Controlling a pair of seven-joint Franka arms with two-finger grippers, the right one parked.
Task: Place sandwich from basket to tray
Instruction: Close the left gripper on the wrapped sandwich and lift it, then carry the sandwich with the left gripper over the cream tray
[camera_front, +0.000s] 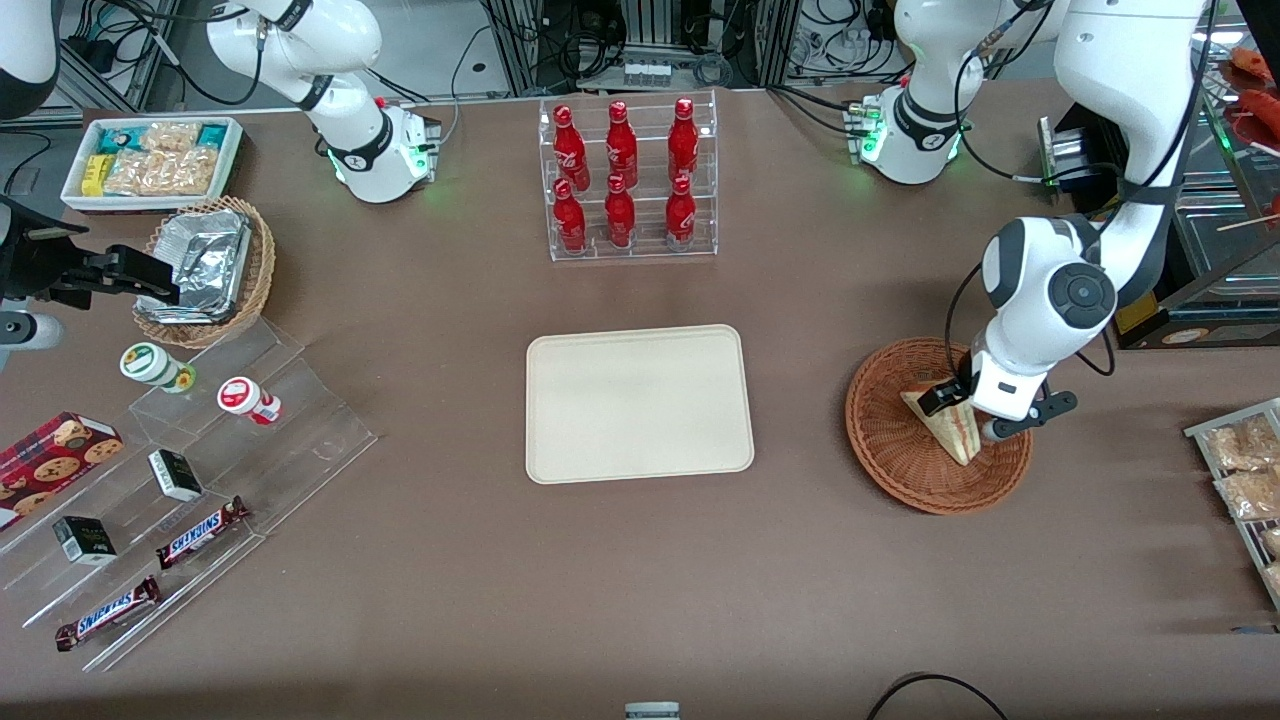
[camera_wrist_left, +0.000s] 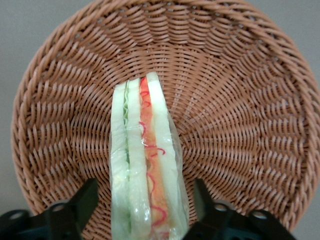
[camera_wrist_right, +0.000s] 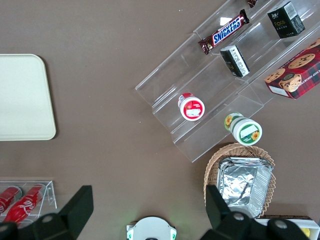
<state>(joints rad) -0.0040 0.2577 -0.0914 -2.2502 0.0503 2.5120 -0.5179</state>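
The sandwich (camera_front: 945, 428), a clear-wrapped wedge of white bread with red, orange and green layers, lies in the round reddish-brown basket (camera_front: 890, 455) toward the working arm's end of the table. My left gripper (camera_front: 968, 415) is over the basket, open, straddling the sandwich. In the left wrist view the sandwich (camera_wrist_left: 145, 165) sits between the two black fingers (camera_wrist_left: 85, 200), with a small gap on each side, and the basket weave (camera_wrist_left: 240, 100) fills the background. The cream tray (camera_front: 638, 402) lies bare at the table's middle, and its corner (camera_wrist_right: 22, 97) shows in the right wrist view.
A clear rack of red bottles (camera_front: 628, 180) stands farther from the front camera than the tray. Clear steps with snacks (camera_front: 200, 470), a tan basket of foil containers (camera_front: 205, 270) and a white tub (camera_front: 150, 160) lie toward the parked arm's end. Bagged snacks (camera_front: 1240, 460) lie beside the basket.
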